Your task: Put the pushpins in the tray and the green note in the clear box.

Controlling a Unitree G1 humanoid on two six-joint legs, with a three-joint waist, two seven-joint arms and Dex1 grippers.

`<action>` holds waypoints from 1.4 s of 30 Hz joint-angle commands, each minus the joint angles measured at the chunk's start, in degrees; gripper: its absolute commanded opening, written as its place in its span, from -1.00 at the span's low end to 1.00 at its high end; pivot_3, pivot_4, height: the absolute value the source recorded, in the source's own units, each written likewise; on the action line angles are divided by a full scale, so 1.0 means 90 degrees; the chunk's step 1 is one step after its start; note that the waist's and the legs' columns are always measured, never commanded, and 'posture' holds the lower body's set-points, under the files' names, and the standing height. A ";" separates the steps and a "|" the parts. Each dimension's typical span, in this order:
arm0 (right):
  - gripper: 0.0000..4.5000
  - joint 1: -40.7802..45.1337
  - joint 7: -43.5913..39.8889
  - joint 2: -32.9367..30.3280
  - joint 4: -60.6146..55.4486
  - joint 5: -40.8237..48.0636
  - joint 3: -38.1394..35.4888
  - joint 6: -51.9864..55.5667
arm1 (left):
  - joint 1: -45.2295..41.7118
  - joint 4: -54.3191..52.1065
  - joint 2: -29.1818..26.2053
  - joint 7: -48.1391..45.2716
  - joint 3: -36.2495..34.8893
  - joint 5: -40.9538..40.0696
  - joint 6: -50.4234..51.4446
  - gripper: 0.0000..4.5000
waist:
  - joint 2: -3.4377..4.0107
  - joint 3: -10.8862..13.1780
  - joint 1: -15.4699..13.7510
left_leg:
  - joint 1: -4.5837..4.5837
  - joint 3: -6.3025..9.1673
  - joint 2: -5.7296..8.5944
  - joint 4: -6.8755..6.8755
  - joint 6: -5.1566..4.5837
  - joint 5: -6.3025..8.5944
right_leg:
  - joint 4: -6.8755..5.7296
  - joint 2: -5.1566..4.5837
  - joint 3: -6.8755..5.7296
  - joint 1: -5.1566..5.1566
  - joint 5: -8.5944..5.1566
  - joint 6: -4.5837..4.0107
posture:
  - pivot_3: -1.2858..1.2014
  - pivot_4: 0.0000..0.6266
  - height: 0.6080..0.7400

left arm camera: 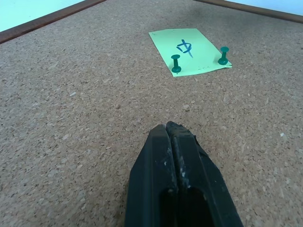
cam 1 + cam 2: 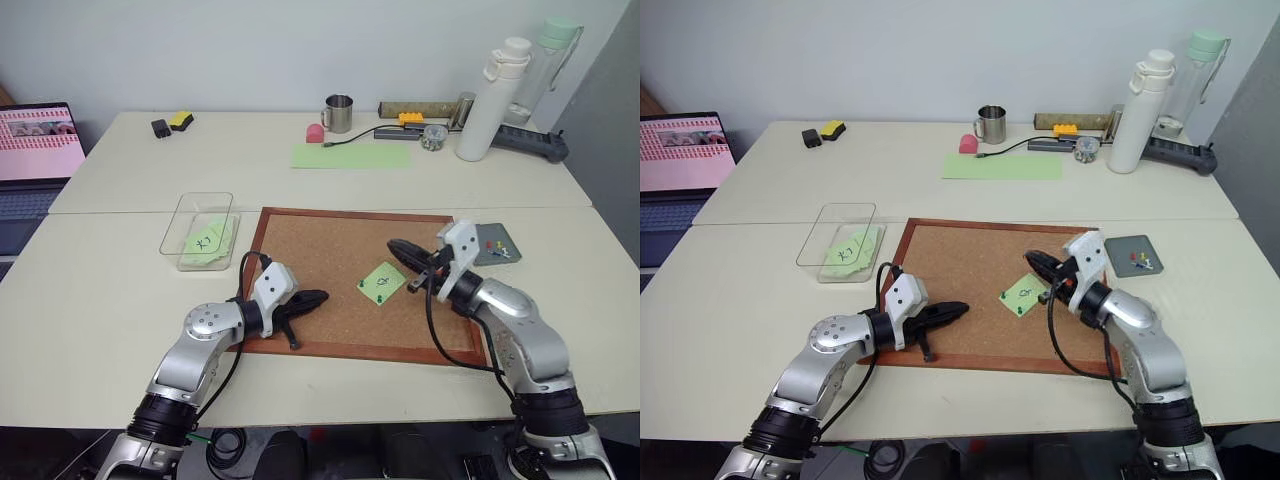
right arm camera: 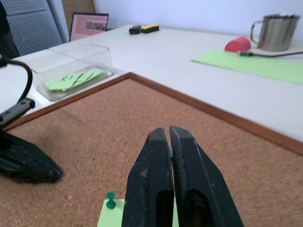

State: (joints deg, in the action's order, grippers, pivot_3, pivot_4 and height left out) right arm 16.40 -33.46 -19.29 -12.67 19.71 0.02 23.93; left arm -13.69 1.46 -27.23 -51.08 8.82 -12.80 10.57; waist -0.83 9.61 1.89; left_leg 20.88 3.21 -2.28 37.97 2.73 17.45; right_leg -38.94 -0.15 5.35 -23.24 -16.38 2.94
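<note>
two green pins left in the note, right gripper clenched just over it

nearest, the left gripper (image 2: 312, 298) lies low over the corkboard (image 2: 330, 250) by its front edge, black fingers clenched flat together with nothing between them, pointing across the cork toward the green note (image 1: 188, 50). the note sits on the right half of the board, held by two dark green pushpins (image 1: 176, 63), one at each of its lower corners as the left wrist view shows. the right gripper (image 2: 398, 248) hangs just above and beside the note, fingers pressed together; the right wrist view gives a faint pale glint in the seam, but i cannot tell whether a pin is pinched there.

just past the board's right edge lies the grey tray (image 2: 505, 258), with red, yellow and blue pins already in it. off the board's left side stands the clear box (image 2: 205, 205), a few green notes inside.

my reading: the pin-pulling step is in hand and the note is not yet free. if the right fingers hold a pin, the next move is a short carry to the tray; otherwise they must part, drop over a green pin head and pull straight up so the paper does not tear
</note>
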 commanded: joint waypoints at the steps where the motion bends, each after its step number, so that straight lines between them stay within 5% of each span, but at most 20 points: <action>1: -0.97 0.0184 0.0372 -0.0099 -0.0181 0.0115 -0.0503 0.0142 | 0.0088 0.0244 -0.0046 0.0008 0.0106 0.0180 0.0077 -1.00 | 0.0001 0.0000 0.0000 | 0.0000 -0.0001 0.0000 0.0000 0.0000 0.0000 | 0.0000 0.0000 0.0000 0.0000 0.0000 0.0000 | 0.03 -0.52 1.00; 9: -0.97 0.0918 0.1299 -0.0931 0.1529 -0.0749 -0.1242 0.0017 | 0.0190 0.0146 -0.0054 0.0018 0.0122 0.0152 0.0094 -1.00 | 0.0007 -0.0005 0.0001 | 0.0000 -0.0006 0.0003 -0.0001 0.0000 0.0000 | 0.0002 -0.0002 0.0005 0.0000 0.0000 0.0000 | 0.03 -0.52 1.00; 20: -0.97 0.1582 0.1261 -0.1123 0.3422 -0.0610 -0.1606 0.0073 | 0.0461 -0.0178 -0.0144 0.0072 0.0038 0.0110 0.0240 -1.00 | 0.0019 -0.0012 0.0019 | -0.0004 -0.0022 0.0000 -0.0003 -0.0001 0.0001 | 0.0004 0.0001 0.0020 -0.0001 0.0000 0.0000 | 0.03 -0.52 1.00; 33: 0.17 0.1683 0.1129 -0.1311 0.3745 -0.0708 -0.1593 -0.0279 | 0.0508 -0.0285 -0.0173 0.0072 0.0010 0.0093 0.0311 -1.00 | 0.0021 -0.0013 0.0023 | -0.0004 -0.0023 -0.0001 -0.0004 -0.0002 0.0001 | 0.0005 0.0001 0.0019 0.0000 0.0000 0.0000 | 0.03 -0.52 1.00; 42: 0.17 0.0751 -0.0156 -0.1251 0.0959 0.0316 -0.1146 0.0142 | 0.0443 -0.0202 -0.0186 0.0022 0.0007 0.0097 0.0298 -1.00 | 0.0025 -0.0014 0.0013 | -0.0001 -0.0018 -0.0007 -0.0005 -0.0002 0.0001 | 0.0008 0.0006 0.0016 0.0000 0.0000 0.0000 | 0.03 -0.52 1.00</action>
State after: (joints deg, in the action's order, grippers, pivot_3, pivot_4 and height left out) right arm 24.94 -31.61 -30.41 4.28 19.36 -11.72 23.45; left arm -10.80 -2.09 -27.96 -50.60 8.14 -12.91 12.04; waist -0.60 9.48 2.00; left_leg 20.88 3.06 -2.35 37.92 2.71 17.46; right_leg -38.87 -0.09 5.47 -23.24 -16.38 2.94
